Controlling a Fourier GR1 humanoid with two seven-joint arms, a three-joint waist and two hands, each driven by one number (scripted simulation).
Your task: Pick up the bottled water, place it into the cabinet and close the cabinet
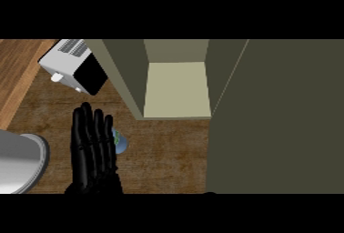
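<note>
The left hand [94, 145] rises from the lower edge, fingers straight and close together. Against its right side the bottled water [121, 141] peeks out (only a blue-green sliver shows past the fingers). Ahead and to the right of the fingertips stands the cabinet [176, 86], pale shelf showing, its door [275, 118] swung wide farther right. Just beyond the fingertips sits a white appliance [73, 67]; left of the hand, a grey rounded object [20, 159].

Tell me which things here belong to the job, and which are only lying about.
Job: bottle, partly hidden behind the left hand; open cabinet; its door.
Lying about: white appliance; grey round thing.
</note>
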